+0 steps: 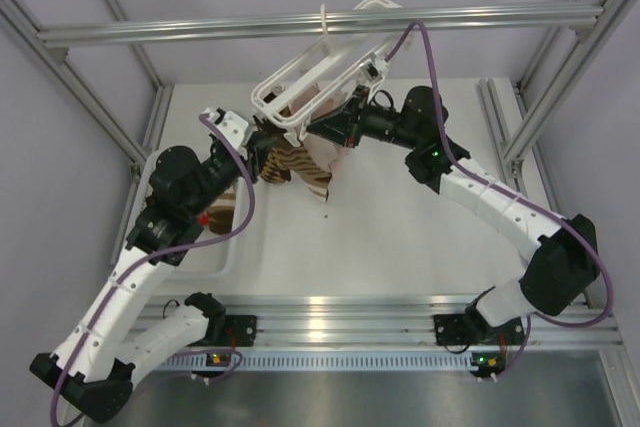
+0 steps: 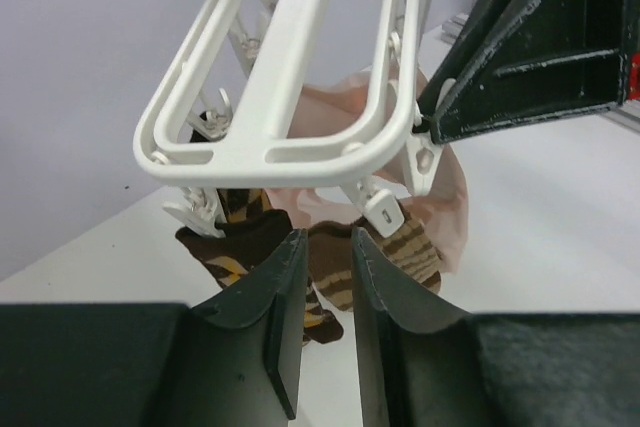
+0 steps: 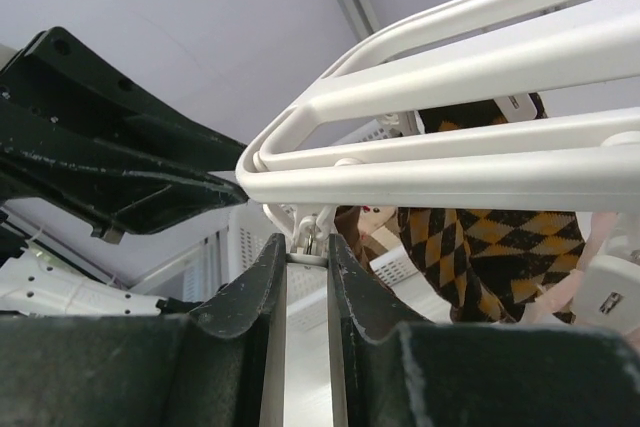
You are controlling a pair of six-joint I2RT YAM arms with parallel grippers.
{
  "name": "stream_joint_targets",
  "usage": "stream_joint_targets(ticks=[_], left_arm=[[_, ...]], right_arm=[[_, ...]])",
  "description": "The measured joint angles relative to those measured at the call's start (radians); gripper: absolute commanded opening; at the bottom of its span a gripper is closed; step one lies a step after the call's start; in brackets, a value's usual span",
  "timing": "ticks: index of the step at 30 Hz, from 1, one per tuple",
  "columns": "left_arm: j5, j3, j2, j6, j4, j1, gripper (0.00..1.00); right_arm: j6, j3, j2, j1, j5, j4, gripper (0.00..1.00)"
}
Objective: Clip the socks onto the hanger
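Observation:
The white hanger (image 1: 325,67) hangs tilted from the rail, its frame close in the left wrist view (image 2: 270,142) and the right wrist view (image 3: 450,182). Two brown patterned socks (image 1: 297,165) dangle from its clips: a tan-striped one (image 2: 408,247) under a white clip (image 2: 385,209), and a yellow-patterned one (image 2: 235,237) (image 3: 480,247). My left gripper (image 2: 327,237) (image 1: 266,152) stands narrowly open just short of the striped sock, nothing between its fingers. My right gripper (image 3: 305,242) (image 1: 322,130) is shut on a small white clip under the hanger's end bar.
A pale pink sock (image 2: 335,112) hangs behind the brown ones. The grey aluminium rail (image 1: 320,22) crosses the back and upright posts stand at both sides. A white perforated basket (image 3: 400,267) shows beyond the right fingers. The two grippers are close together under the hanger.

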Motion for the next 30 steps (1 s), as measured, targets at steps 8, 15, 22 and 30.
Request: stream_joint_targets(ticks=[8, 15, 22, 30], left_arm=[[-0.072, 0.074, 0.135, -0.026, 0.039, 0.004, 0.17], [-0.186, 0.161, 0.261, -0.061, 0.040, 0.020, 0.09], [-0.284, 0.203, 0.314, -0.082, 0.053, 0.056, 0.23], [-0.139, 0.185, 0.194, -0.117, -0.017, 0.208, 0.40]], right_arm=[[-0.011, 0.016, -0.002, 0.014, 0.021, -0.015, 0.00], [-0.021, 0.108, 0.042, 0.049, 0.040, -0.025, 0.00], [-0.017, 0.179, 0.140, 0.056, 0.092, -0.016, 0.00], [-0.003, 0.161, 0.150, 0.061, 0.080, 0.006, 0.00]])
